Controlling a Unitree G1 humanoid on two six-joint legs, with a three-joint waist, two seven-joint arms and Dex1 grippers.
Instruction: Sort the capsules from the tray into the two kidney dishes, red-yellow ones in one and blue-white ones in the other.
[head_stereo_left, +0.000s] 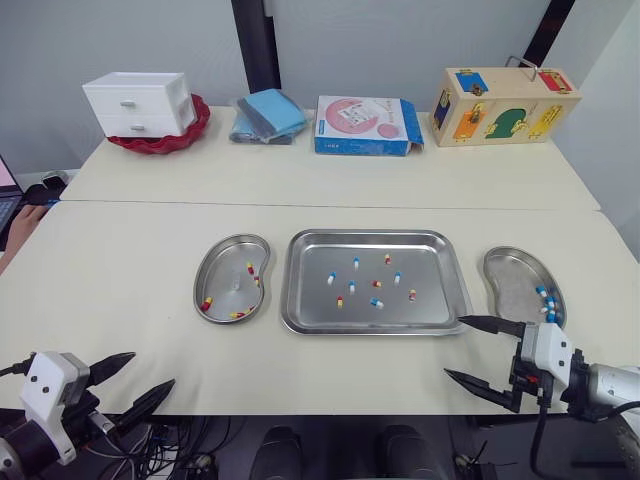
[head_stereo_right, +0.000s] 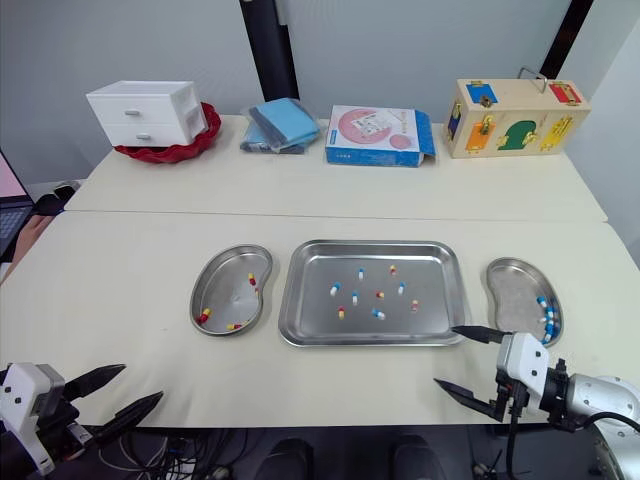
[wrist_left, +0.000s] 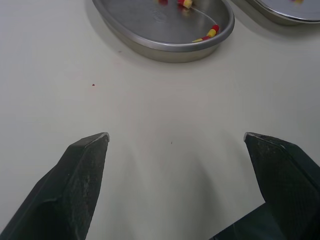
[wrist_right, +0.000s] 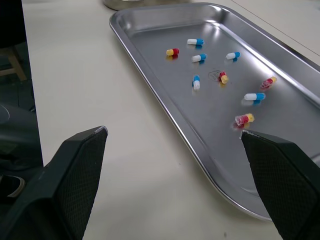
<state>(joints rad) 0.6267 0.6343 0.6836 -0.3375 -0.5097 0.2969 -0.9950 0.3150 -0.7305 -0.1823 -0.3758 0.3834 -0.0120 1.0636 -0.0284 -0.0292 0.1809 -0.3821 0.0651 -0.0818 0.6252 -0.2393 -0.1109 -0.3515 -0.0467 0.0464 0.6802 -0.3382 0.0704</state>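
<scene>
Right gripper (head_stereo_left: 454, 347) spread wide, empty; tray (head_stereo_left: 300, 300) just ahead of fingertips, capsules (head_stereo_left: 377, 303) farther in. Left gripper (head_stereo_left: 153, 368) wide, empty. Capsules likely light, slick, roll-prone, crushable: pinch mid-body, gently.

You see a rectangular polished metal tray (head_stereo_left: 435, 270), smooth and glossy; the left steel kidney dish (head_stereo_left: 222, 265) and right steel kidney dish (head_stereo_left: 508, 275) look alike (smooth, softly reflective). The cream tabletop (head_stereo_left: 110, 280) is smooth and matt.
</scene>
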